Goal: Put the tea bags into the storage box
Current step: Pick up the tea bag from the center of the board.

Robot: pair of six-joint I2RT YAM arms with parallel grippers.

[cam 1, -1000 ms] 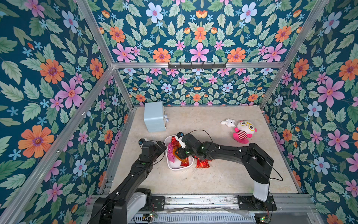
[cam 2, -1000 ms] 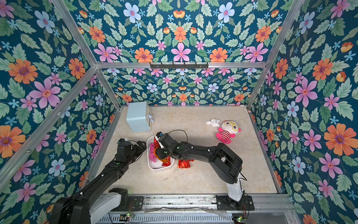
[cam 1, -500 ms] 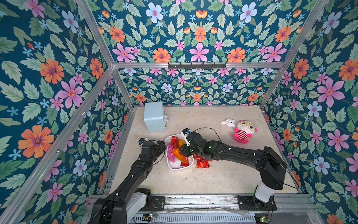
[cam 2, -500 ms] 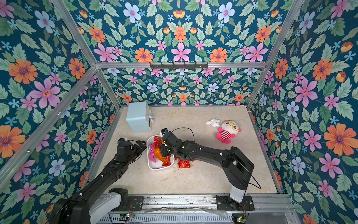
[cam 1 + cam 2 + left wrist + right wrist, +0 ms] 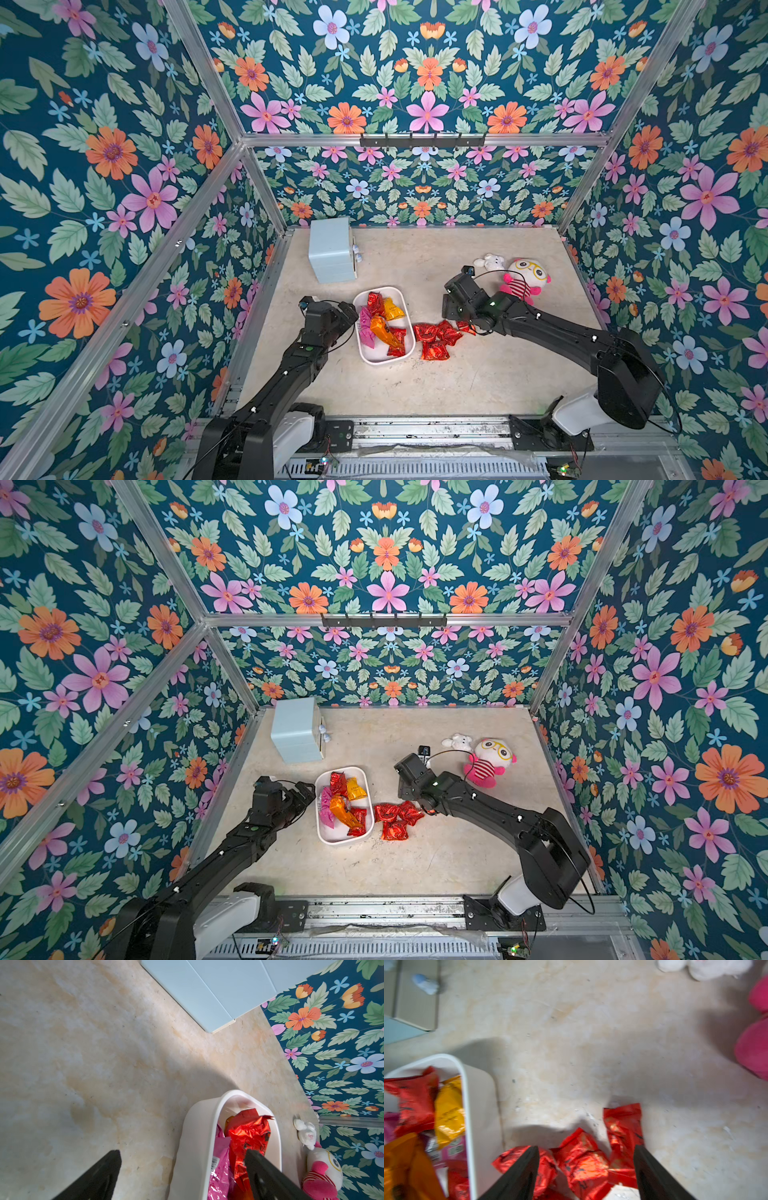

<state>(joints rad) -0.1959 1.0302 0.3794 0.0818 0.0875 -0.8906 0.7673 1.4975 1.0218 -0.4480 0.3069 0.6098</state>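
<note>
In both top views the box (image 5: pixel 381 362) sits on the table (image 5: pixel 457 382), nearer the left arm, with the blue cube (image 5: pixel 332 249) beyond it. Tea bags (image 5: pixel 380 322) lie heaped inside it in red, yellow, orange and pink. The loose bags (image 5: pixel 436 338), all red, lie clustered on the table just beside the box, on the side toward the right arm. One of them is partly hidden under that arm. The left claw (image 5: pixel 347 309) hangs at the box's opposite wall. The right claw (image 5: pixel 451 311) hangs over the far edge of the loose bags, and the doll (image 5: pixel 521 282) is near it. From up here I cannot tell how wide either claw stands.

In the left wrist view the left claw (image 5: pixel 182 1152) is spread wide and holds nothing. One finger (image 5: pixel 99 1174) is over bare table. The other is over the tea bags (image 5: pixel 249 1134) in the box (image 5: pixel 199 1118), so the box's wall runs between the two. Whether either finger touches the wall cannot be told. A red bag and a pink one show inside. The blue cube (image 5: pixel 218 987) and the doll (image 5: pixel 320 1172) stand farther off.

The right wrist view is blurred. The right claw (image 5: pixel 586 1148) is spread wide and empty. The loose bags (image 5: pixel 581 1161) lie on the table beneath and between its fingers (image 5: pixel 521 1172), and none is gripped. The box (image 5: pixel 466 1084) is just beside them, with red, yellow and orange bags showing over its rim.
</note>
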